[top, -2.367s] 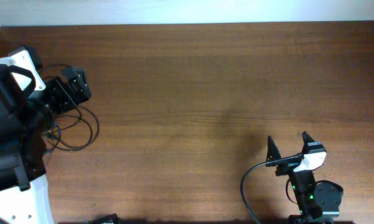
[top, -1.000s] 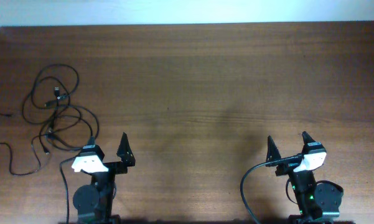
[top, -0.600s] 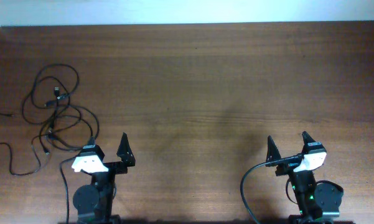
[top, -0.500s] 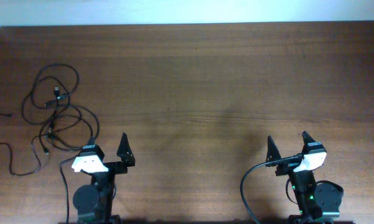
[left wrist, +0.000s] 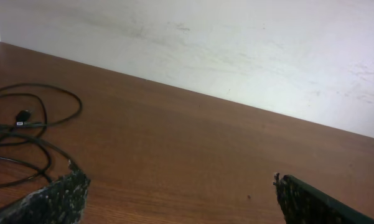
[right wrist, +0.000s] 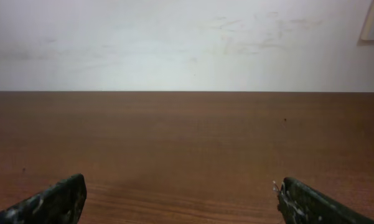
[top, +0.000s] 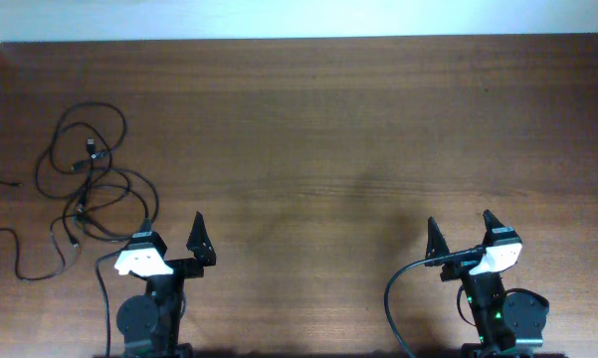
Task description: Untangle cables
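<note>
The cables (top: 85, 184) are thin black cords in loose tangled loops at the table's far left, with small plug ends; one strand (top: 10, 249) trails off the left edge. In the left wrist view the loops (left wrist: 25, 134) lie at the left, apart from my fingers. My left gripper (top: 174, 239) is open and empty, at the front left, just right of the cables. It also shows in the left wrist view (left wrist: 177, 183). My right gripper (top: 461, 231) is open and empty at the front right, far from the cables. It also shows in the right wrist view (right wrist: 177, 186).
The brown wooden table (top: 338, 129) runs back to a white wall (right wrist: 174, 43). Each arm's thick black cable (top: 393, 308) curls beside its base at the front edge.
About 2.4 s ago my left arm, raised close to the overhead camera, covered the cables at the left. Over the last second nothing has moved.
</note>
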Motion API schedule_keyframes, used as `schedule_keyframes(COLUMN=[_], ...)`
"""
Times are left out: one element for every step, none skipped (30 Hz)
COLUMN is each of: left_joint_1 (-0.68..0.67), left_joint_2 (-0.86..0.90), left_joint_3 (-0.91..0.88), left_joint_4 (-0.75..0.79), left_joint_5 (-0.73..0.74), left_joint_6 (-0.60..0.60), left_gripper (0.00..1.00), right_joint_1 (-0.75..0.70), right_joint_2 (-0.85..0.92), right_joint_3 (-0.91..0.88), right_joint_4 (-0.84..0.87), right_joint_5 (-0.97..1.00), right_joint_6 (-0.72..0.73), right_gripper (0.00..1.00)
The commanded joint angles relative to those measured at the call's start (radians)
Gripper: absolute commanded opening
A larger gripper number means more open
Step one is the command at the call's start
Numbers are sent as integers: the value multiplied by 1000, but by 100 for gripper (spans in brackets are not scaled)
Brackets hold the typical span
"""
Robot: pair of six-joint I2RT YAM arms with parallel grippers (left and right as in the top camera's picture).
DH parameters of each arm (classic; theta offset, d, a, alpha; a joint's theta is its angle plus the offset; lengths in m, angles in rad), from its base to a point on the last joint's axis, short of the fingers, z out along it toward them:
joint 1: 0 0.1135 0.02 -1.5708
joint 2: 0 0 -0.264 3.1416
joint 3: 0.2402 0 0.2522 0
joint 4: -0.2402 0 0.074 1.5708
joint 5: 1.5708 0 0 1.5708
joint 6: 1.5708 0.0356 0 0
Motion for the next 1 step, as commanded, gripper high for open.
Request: schedule_keyframes(left_joint_1=[-4], left_joint_2=[3], left_joint_3=[-2], left_joint_4=[-7], left_joint_5=[-8], left_joint_6=[-2], left_gripper=[99], right_joint_1=[-5], right_joint_2=[-7], right_joint_3=[-9], right_joint_4=[-2], right_joint_5=[-12], right_joint_6=[-7], right_gripper=[99])
